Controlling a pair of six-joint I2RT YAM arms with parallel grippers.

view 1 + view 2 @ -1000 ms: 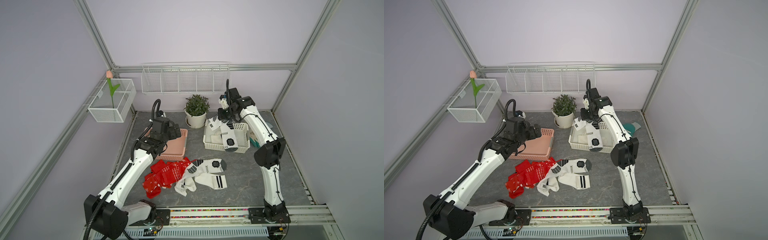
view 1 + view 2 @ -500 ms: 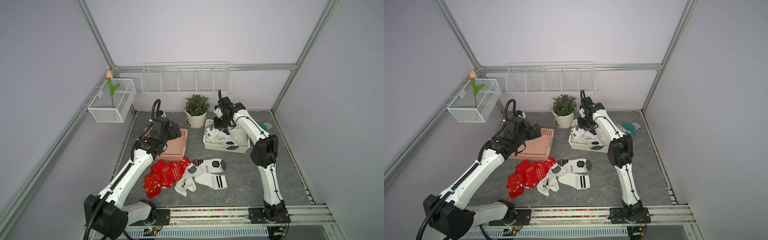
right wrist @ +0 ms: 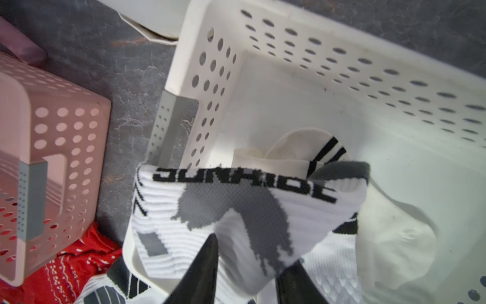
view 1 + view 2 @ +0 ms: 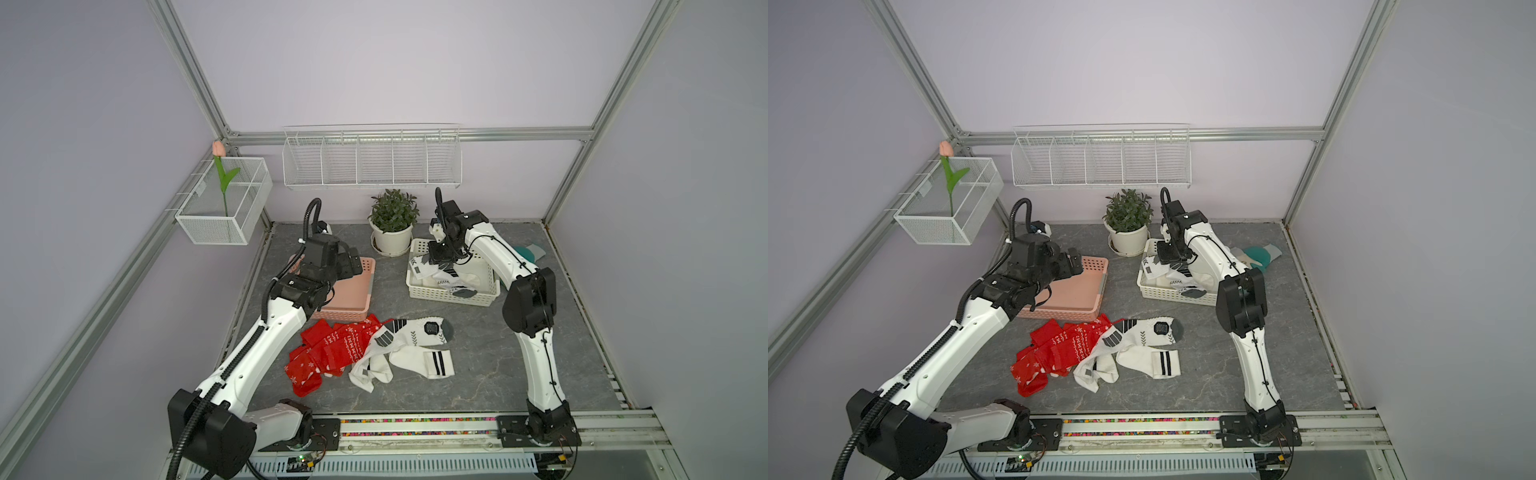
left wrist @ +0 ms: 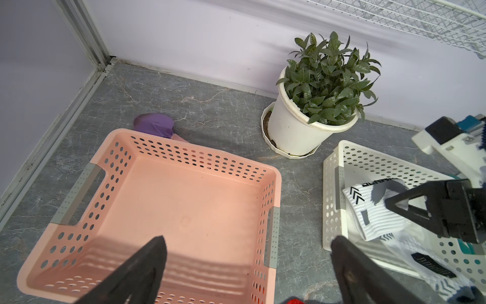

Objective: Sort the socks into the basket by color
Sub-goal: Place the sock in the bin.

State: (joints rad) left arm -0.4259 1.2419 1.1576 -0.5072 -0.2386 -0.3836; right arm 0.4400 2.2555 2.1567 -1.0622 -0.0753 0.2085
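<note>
Right wrist view is showing the right gripper (image 3: 255, 250), fingers parted, straddling a white sock (image 3: 210, 200) draping over the rim of the white basket (image 3: 342, 65), while the left gripper (image 5: 249, 237) is gaping above the pink basket (image 5: 200, 155).

sock pile (image 4: 345, 349) before left basket (image 4: 357, 286) | socks (image 4: 440, 278) in right basket (image 4: 449, 296) | plant (image 4: 392, 216) behind, between them

White basket (image 4: 451, 296): white, round-hole perforation, grey handle inserts. Sock (image 3: 236, 210) inside it: white, grey patches, black chevrons and lettering. Pink basket (image 4: 345, 311) beside it: salmon, same perforation (grey inserts too). Red socks (image 4: 332, 353) in front of it: white snowflakes. White socks (image 4: 415, 358) alongside those: black double stripe, grey toe.
</note>
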